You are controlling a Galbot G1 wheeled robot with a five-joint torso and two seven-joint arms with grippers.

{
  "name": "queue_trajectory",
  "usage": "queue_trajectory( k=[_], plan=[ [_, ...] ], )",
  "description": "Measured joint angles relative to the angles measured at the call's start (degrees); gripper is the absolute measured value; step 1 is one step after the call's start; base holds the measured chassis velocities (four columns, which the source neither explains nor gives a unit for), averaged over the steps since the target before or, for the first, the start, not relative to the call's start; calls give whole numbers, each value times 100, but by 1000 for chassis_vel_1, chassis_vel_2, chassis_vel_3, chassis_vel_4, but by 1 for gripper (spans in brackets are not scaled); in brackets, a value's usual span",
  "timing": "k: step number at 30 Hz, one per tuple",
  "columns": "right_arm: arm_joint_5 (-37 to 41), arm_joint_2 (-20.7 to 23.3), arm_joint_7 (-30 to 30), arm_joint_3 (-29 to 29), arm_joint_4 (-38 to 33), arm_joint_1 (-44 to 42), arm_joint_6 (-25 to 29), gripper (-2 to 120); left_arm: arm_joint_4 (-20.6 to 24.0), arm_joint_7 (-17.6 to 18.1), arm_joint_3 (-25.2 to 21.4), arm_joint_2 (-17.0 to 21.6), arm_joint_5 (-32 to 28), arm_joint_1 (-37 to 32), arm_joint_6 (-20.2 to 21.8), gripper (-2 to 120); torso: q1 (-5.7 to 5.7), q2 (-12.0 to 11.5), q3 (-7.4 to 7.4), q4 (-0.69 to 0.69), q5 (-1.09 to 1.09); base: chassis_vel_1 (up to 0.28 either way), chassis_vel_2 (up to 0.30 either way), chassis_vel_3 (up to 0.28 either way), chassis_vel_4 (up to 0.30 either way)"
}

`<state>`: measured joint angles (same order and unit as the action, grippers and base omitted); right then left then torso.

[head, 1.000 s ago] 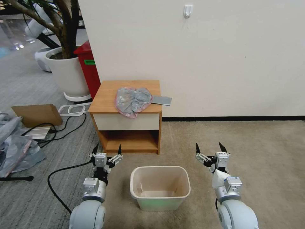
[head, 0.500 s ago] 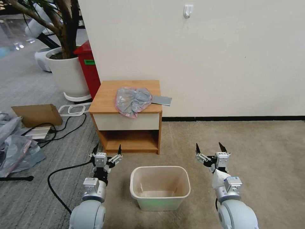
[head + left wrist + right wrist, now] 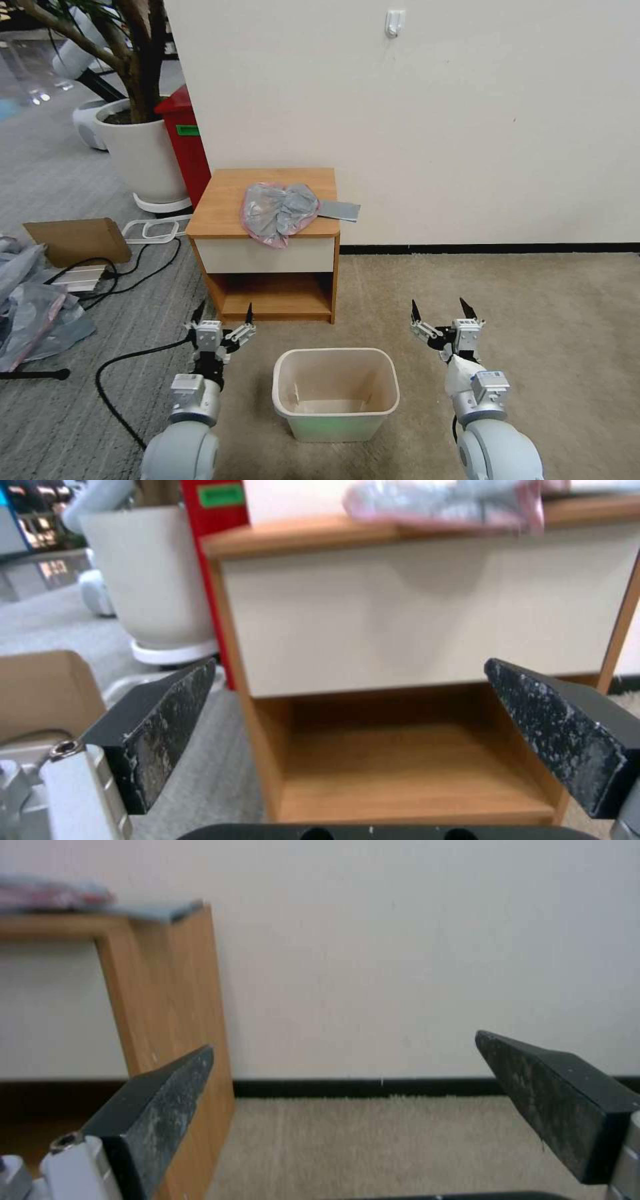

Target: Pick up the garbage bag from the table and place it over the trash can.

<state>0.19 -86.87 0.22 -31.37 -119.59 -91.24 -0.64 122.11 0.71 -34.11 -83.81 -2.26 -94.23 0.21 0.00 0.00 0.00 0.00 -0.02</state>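
Lying crumpled on the surface [image 3: 220, 207], the garbage bag [image 3: 277, 213] sat ahead of and above both spread, empty end effectors, nearer the left end effector [image 3: 223, 315] than the right end effector [image 3: 440, 311].

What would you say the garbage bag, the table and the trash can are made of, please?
Garbage bag: thin plastic film, crinkled, shiny grey, pink rim. Table: probably wood-look laminate board, smooth and matte, with a white drawer front. Trash can: moulded plastic, cream, smooth rounded corners.
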Motion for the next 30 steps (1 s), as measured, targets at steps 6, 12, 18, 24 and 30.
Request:
queue_trajectory(
  k=[6,12,18,24,30],
  plan=[
    [55,-212,67,52,-1083,-541,-158,100,689,74,-230,187,-223,-526,30,100,0,0,0,-1,-5,0,0,0,0],
    [82,-319,97,84,-1671,-829,-230,100,1155,140,-406,315,-393,-885,46,100,0,1,-1,0,2,0,0,0,0],
    [495,-421,268,192,-2346,-1360,-477,100,1874,257,-678,562,-736,-1473,130,100,0,1,-1,-1,-2,0,0,0,0],
    [895,-39,364,88,-2230,-1294,-570,100,2183,385,-946,794,-1062,-2010,218,100,0,1,0,1,4,0,0,0,0],
    [974,99,389,154,-1941,-968,-608,100,2176,566,-1075,908,-1260,-2103,343,100,0,1,0,0,2,0,0,0,0]
  ],
)
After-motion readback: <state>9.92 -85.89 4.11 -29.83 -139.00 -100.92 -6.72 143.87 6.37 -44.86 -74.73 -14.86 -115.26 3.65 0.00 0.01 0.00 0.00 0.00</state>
